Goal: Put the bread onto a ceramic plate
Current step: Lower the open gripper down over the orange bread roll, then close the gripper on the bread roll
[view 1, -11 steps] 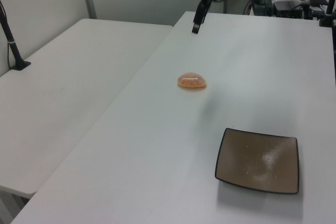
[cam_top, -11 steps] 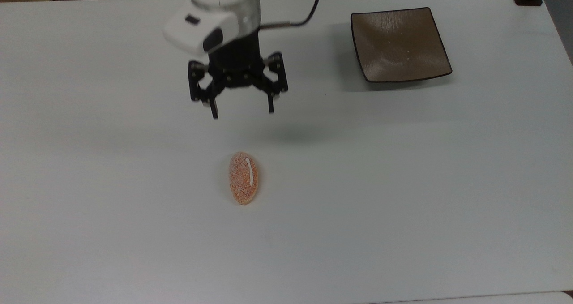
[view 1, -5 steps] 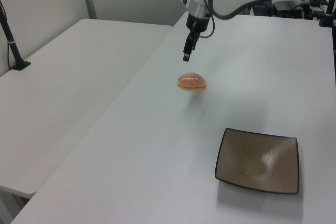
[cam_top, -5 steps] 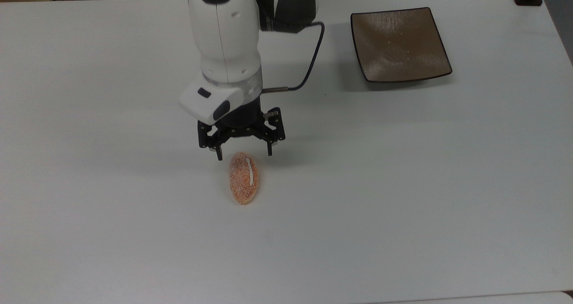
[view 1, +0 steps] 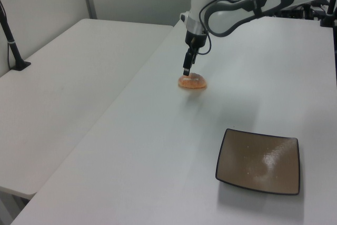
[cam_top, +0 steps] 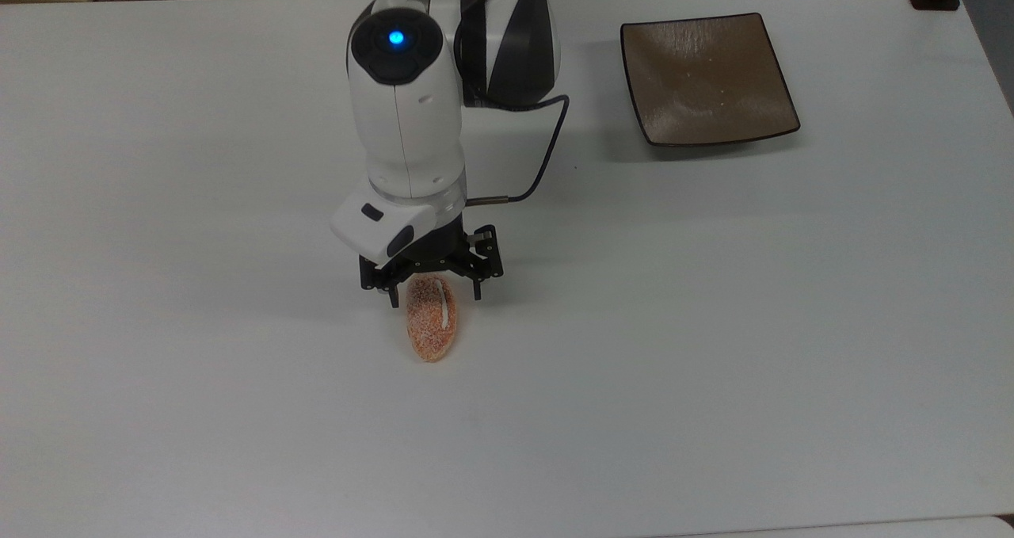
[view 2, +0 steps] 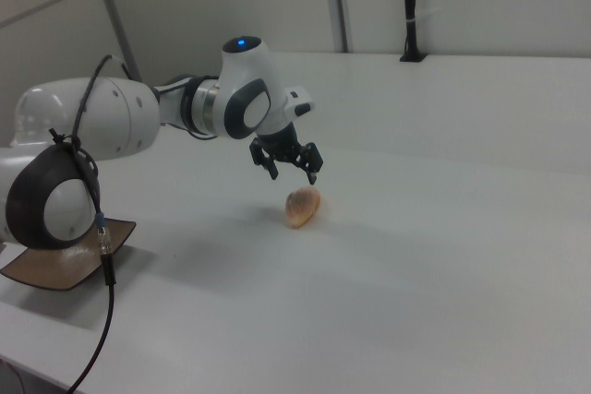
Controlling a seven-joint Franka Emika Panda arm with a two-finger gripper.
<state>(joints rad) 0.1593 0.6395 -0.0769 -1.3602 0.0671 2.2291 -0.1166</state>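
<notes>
Top view: gripper [cam_top: 434, 295] hangs spread wide over the bread [cam_top: 432, 319], ceramic plate [cam_top: 707, 78] off at two o'clock.

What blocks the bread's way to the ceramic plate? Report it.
Nothing visible does. Bare white table lies between the bread and the ceramic plate. The open gripper sits over the bread's far end, nothing between them.

You've got a plain white table [cam_top: 713, 324] under the gripper [cam_top: 434, 294], and in the left view a second white table [view 1: 63, 88] sits beside it, off to the picture's left. Behind the gripper there are pale grey wall panels [view 2: 480, 6] and a black post [view 2: 409, 6].
</notes>
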